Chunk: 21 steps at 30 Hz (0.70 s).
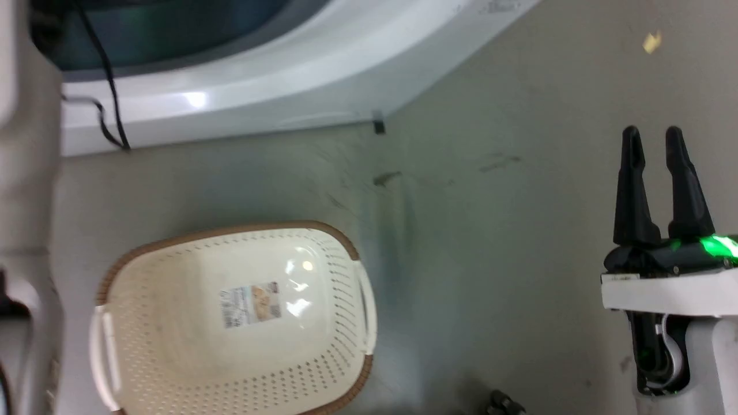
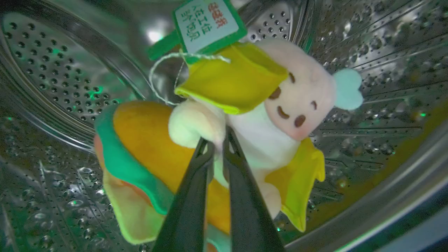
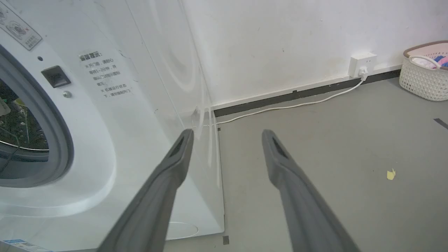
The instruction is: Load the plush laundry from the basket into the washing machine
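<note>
- Surface and room: a grey floor [image 1: 490,259], scuffed in places, meets a white wall [image 3: 280,42] with a dark skirting strip.
- The washing machine [image 3: 140,105] stands on the floor against the wall. Its grey-rimmed porthole [image 3: 52,140] shows at the left of the right wrist view.
- Surroundings: a white socket block [image 3: 362,64] sits low on the wall, with a white cable [image 3: 287,105] running along the skirting toward the machine. A second basket [image 3: 423,77] with coloured cloth stands far off by the wall, and a yellow scrap [image 3: 391,174] lies on the open floor.
- The basket [image 1: 230,230] rests on the floor just before the machine. The paper label [image 1: 249,304] shows on its bare bottom.
- A thin black lead [image 1: 109,86] hangs across the machine's front at the left of the head view.
- The right gripper [image 1: 652,135] hovers over open floor, well apart from the basket, its jaws spread and holding nothing.
- The left gripper [image 2: 217,140] is inside the steel drum [image 2: 52,70]. Its jaws are drawn nearly together and pinch the plush doll [image 2: 301,98] at its pale body, just beside one arm.
- The orange plush [image 2: 147,140] with its green band [image 2: 115,150] lies pressed against the doll's left side in that view. Whether the jaws also catch it cannot be told.
- A green-edged tag [image 2: 206,22] on a white string hangs above the doll's yellow clothes.
</note>
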{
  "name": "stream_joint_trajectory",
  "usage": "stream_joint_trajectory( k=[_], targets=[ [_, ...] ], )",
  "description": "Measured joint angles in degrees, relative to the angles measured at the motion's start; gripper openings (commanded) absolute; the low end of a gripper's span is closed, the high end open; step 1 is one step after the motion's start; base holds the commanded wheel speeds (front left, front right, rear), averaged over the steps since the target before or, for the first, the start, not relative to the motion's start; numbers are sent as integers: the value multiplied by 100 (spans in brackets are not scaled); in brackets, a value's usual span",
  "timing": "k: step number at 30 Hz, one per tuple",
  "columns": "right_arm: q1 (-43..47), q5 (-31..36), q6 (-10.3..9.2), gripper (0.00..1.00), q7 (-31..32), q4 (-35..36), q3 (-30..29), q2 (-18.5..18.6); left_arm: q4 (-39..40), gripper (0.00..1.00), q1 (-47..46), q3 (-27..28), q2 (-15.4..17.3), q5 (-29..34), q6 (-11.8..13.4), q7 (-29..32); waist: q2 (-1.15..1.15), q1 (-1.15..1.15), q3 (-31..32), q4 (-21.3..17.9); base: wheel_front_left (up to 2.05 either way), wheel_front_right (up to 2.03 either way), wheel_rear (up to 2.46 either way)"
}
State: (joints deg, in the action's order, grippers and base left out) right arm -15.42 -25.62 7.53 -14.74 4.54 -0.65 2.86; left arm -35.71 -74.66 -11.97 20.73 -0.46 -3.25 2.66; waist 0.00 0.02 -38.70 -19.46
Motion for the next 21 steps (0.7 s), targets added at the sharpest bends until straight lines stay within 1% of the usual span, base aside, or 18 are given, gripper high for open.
stream_joint_trajectory(
  k=[4, 9, 16, 17, 18, 19, 21],
  targets=[
    [-75, -118, 0, 100, 0, -30, 76, 0, -777, 0, -502, -204, 156, 244, -80, 367, 0, 0, -257, -197, 0, 0, 0],
    [-100, -164, 0, 100, 0, -62, 86, 0, -1490, 0, -659, -356, 221, 318, -132, 684, 0, 0, -395, -311, 0, 0, 0],
    [-130, -112, 0, 100, 0, -75, 23, 0, -1946, 0, -769, -413, 90, 263, -144, 583, 0, -1, -288, -202, 0, 0, 0],
    [-136, -94, 0, 100, 0, -71, 9, 0, -1996, 36, -769, -417, 56, 242, -141, 533, 0, -1, -259, -179, 0, 0, 0],
    [-139, -54, 0, 100, 0, -70, -11, 0, -2040, 82, -767, -428, 14, 224, -140, 465, 0, -1, -224, -153, 0, 0, 0],
    [-140, -12, 0, 100, 0, -69, -31, 0, -2080, 100, -765, -437, -31, 216, -138, 380, 0, -1, -182, -124, 0, 0, 0],
    [-140, 67, 0, 100, 0, -68, -71, 0, -2154, 100, -740, -441, -123, 148, -122, 167, 0, -1, -74, -67, 0, 0, 0]
  ],
)
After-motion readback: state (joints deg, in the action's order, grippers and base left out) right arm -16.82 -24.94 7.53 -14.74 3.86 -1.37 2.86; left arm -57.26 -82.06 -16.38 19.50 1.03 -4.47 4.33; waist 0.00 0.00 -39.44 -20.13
